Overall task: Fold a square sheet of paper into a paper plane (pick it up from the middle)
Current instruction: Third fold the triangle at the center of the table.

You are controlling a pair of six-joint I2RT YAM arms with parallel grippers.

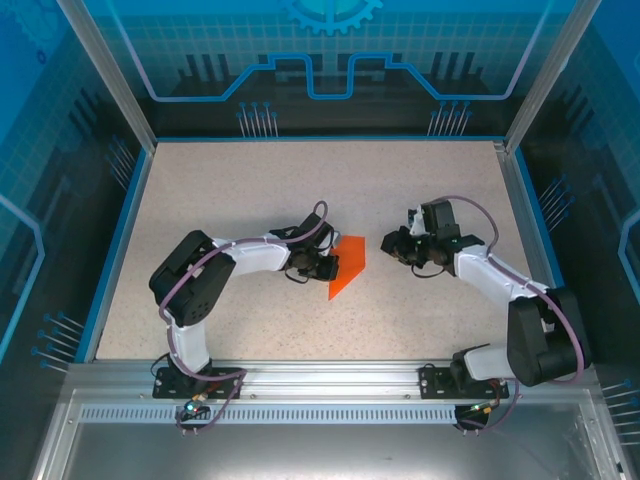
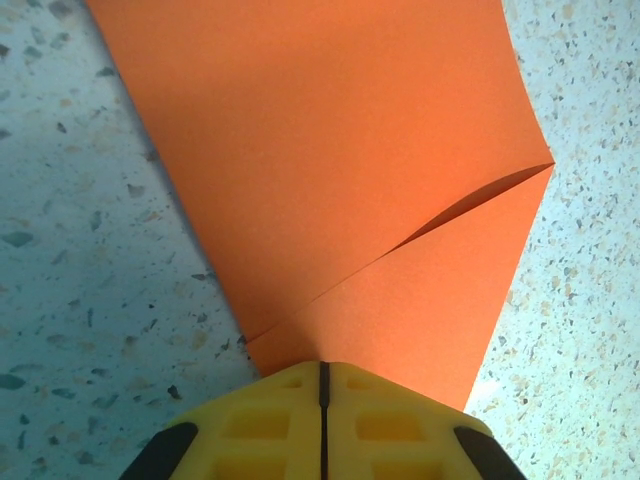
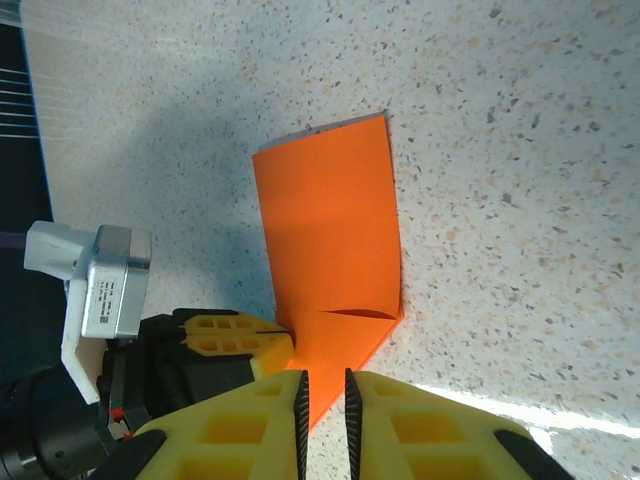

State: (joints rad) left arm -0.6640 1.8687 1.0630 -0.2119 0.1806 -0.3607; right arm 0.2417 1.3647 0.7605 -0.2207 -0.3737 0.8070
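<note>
The square sheet of paper [image 1: 350,262] lies on the table between the two arms. It is bright orange, folded into a narrow strip, with one corner turned over as a triangular flap [image 2: 430,290]. My left gripper [image 2: 322,368] is shut, and its yellow tips rest on the paper's edge at the folded end [image 1: 328,266]. My right gripper [image 3: 323,376] hovers over bare table to the right of the paper [image 3: 322,400]. Its jaws stand a narrow gap apart with nothing pinched between them. From the right wrist, the left gripper's fingers [image 3: 240,340] touch the paper's left side.
The speckled tabletop [image 1: 250,190] is bordered by a blue rim and aluminium frame posts [image 1: 520,130]. Both arm bases are bolted to the metal rail [image 1: 320,380] at the near edge.
</note>
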